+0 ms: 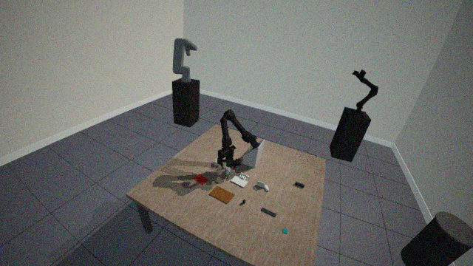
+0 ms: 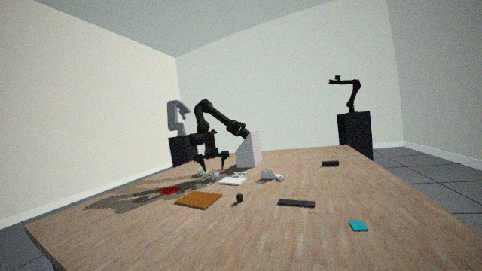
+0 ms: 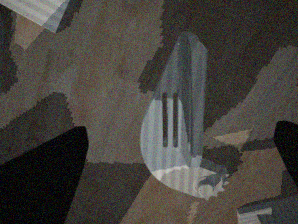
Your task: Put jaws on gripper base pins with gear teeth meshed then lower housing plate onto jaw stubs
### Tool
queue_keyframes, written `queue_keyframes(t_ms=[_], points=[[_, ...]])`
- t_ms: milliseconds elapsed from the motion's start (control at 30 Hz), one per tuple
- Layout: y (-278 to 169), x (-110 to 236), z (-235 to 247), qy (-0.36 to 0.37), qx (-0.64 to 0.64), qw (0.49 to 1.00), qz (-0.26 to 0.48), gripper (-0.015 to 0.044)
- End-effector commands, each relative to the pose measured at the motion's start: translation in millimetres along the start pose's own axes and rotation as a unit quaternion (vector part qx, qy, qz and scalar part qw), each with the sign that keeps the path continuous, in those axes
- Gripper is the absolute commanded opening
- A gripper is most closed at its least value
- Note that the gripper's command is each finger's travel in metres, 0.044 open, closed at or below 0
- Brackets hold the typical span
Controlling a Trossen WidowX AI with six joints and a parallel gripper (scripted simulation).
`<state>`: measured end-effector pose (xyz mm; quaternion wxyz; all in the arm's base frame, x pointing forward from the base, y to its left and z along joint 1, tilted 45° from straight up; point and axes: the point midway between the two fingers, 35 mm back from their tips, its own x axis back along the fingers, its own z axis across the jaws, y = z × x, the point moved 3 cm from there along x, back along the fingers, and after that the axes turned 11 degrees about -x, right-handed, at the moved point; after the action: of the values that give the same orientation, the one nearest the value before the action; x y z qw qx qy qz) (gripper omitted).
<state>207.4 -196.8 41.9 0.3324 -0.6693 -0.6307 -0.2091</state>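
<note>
The table (image 1: 292, 166) (image 2: 376, 196) (image 3: 112, 120) carries one working arm (image 1: 225, 129) (image 2: 220, 114), the only one placed to reach the parts. Its gripper (image 1: 228, 165) (image 2: 214, 170) (image 3: 182, 132) points downward, fingers spread wide with nothing pinched. The pale toothed jaw (image 1: 228, 171) (image 2: 215, 175) (image 3: 171, 120) lies on the table below the gripper, between the fingertips in wrist view. Its long axis runs roughly square to the closing line, judged suitable for a grasp across its width. The gear teeth (image 3: 212, 189) lie at its lower end in that view, off the closing line.
</note>
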Motion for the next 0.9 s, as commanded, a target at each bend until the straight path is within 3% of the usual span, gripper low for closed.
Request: queue_keyframes(t_ms=[0,867], points=[[-2.5,-7.5,3.1,0.004,0.004,1.000,0.004,0.0440],[-4.4,-29.1,3.2,0.003,0.005,1.000,0.004,0.0440]])
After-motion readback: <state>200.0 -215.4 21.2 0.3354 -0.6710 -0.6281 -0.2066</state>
